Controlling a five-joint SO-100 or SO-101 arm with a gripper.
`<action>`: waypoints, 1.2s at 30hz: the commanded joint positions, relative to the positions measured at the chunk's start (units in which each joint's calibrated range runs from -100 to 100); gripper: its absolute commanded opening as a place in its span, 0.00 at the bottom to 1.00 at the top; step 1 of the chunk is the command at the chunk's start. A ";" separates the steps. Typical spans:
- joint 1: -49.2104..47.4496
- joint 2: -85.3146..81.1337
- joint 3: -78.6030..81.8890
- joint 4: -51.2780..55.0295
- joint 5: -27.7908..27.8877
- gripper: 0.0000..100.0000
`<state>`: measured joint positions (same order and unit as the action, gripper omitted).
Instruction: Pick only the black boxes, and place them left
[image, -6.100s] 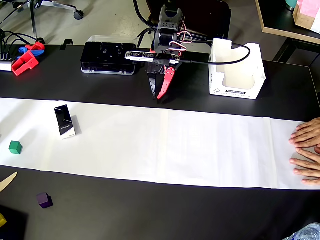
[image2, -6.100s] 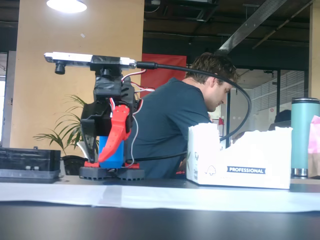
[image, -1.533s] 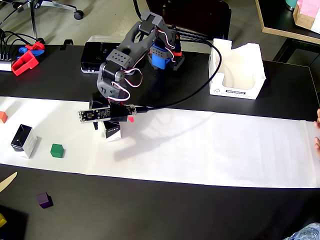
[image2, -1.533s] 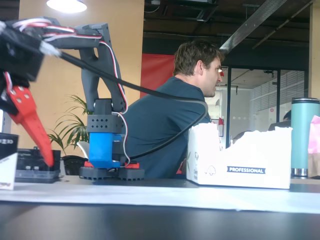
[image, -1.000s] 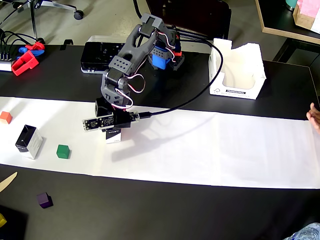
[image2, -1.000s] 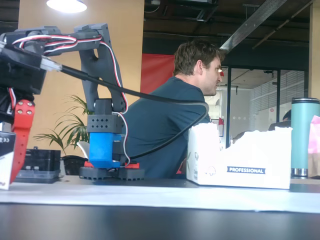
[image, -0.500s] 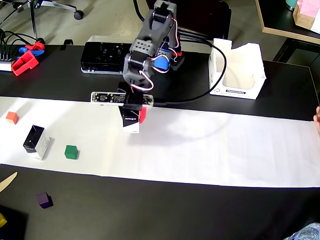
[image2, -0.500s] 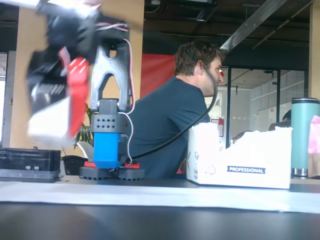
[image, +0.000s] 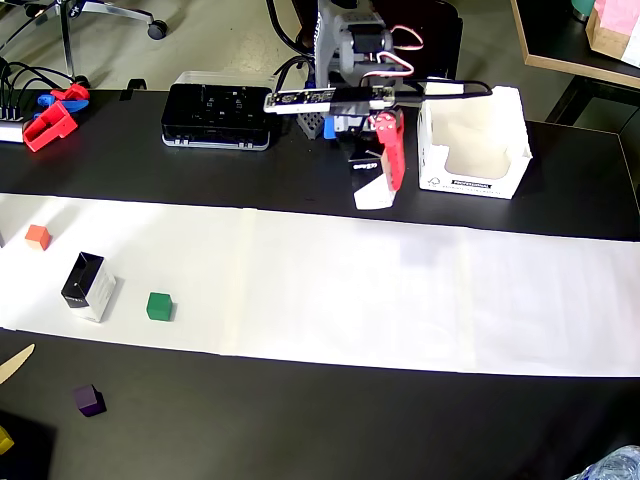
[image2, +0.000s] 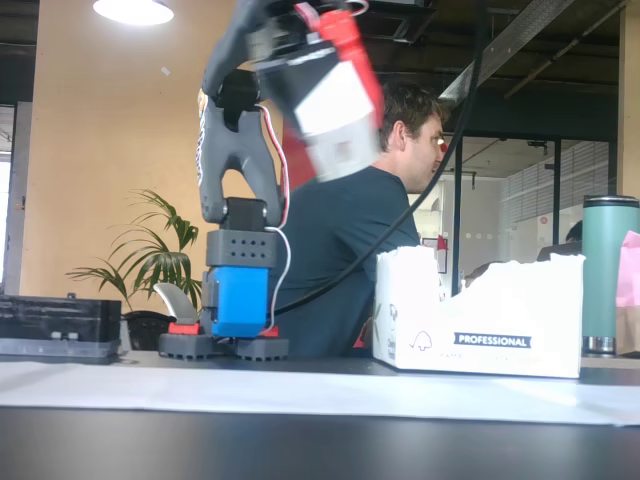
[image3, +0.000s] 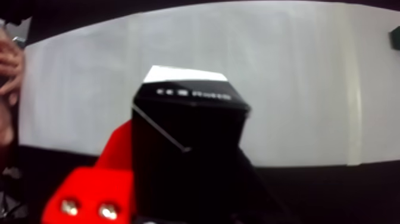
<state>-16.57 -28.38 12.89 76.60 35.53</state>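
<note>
- Pincer (image: 372, 178), red-fingered, is clamped on 1 small black carton with white sides (image: 367, 177), up off the table beside the torn white cardboard box (image: 497, 160).
- Second black carton (image: 90, 287) sits on the white paper strip (image: 400, 290), overhead view's left, between the orange cube (image: 38, 237) and green cube (image: 159, 306).

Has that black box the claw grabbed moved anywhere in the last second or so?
Yes. The held black box has left the white paper strip, lifted up and rightward beside the white carton in the overhead view.
</note>
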 joint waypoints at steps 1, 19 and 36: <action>-11.71 -5.24 -13.42 6.94 -5.79 0.12; -51.38 -3.03 -17.94 18.63 -17.64 0.12; -63.34 17.68 -29.73 22.28 -19.85 0.12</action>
<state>-76.93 -12.31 -11.03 98.56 15.70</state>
